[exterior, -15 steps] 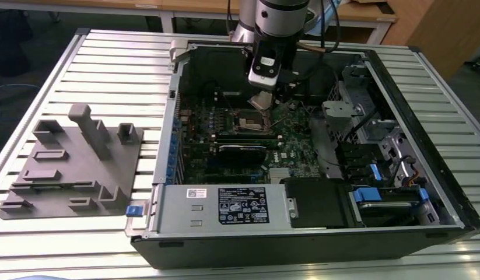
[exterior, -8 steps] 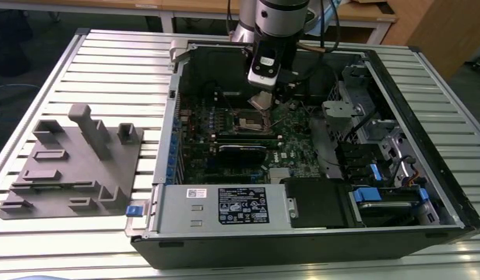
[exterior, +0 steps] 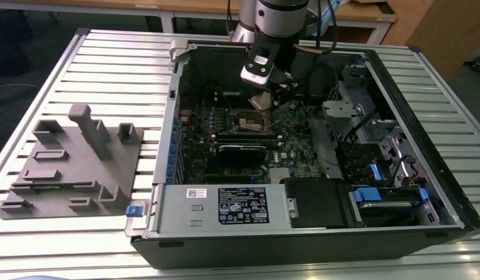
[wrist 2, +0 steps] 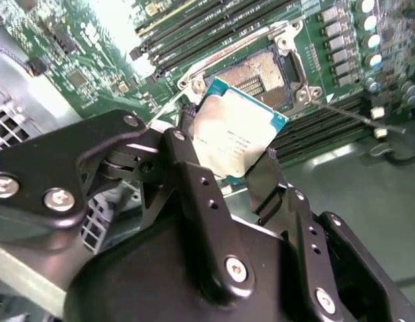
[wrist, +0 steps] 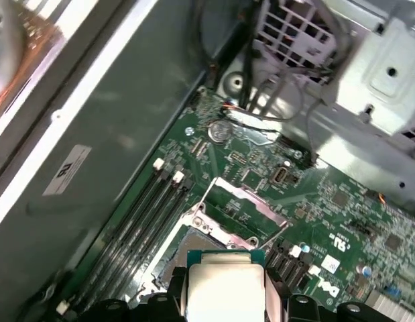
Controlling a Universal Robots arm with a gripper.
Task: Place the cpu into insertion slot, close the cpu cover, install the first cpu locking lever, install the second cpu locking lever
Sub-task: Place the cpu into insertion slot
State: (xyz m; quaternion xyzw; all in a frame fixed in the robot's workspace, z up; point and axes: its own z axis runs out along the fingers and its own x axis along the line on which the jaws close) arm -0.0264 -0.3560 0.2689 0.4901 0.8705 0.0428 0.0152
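The gripper (wrist 2: 228, 161) is clamped on the cpu (wrist 2: 237, 131), its fingers (wrist 2: 190, 168) pressing two opposite edges; the insertion slot (wrist 2: 261, 75) lies bare just beyond the fingertips, on the green motherboard (wrist 2: 93, 40); the cpu cover (wrist: 246, 201) stands raised at the right side of the slot.
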